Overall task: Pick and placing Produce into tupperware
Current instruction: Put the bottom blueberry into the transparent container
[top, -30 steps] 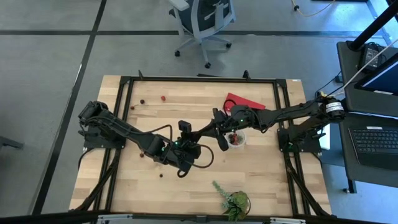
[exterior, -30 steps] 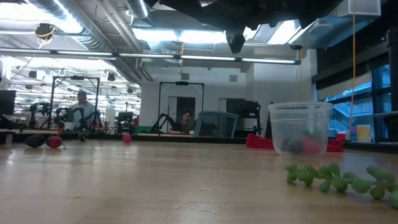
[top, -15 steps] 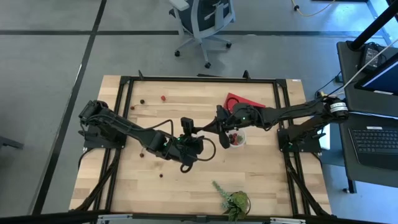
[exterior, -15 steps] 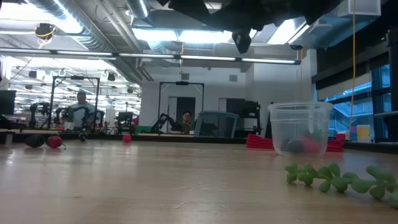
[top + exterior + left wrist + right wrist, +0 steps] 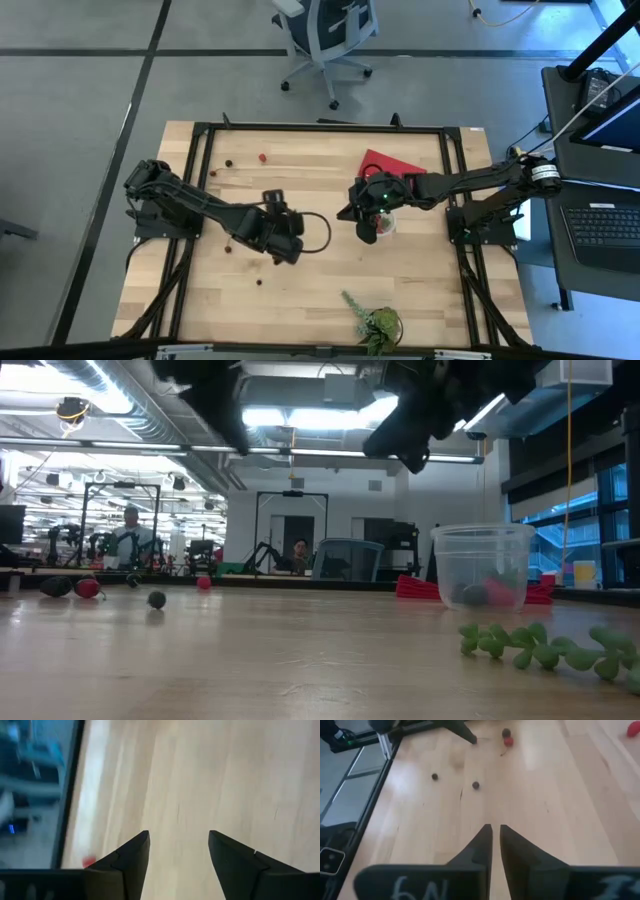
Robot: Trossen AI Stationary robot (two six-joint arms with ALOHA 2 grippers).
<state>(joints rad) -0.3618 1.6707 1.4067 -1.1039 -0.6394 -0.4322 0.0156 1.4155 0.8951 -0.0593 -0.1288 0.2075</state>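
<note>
Clear tupperware (image 5: 381, 222) already holds some produce; your left hand (image 5: 178, 851) is spread and empty, right hand (image 5: 495, 845) pressed together, so go fetch another berry (image 5: 156, 599).

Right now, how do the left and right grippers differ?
The left gripper is open with nothing between its fingers; the right gripper is nearly shut, also empty. The left hangs over bare table mid-board; the right hangs at the cup. Both are off the table.
</note>
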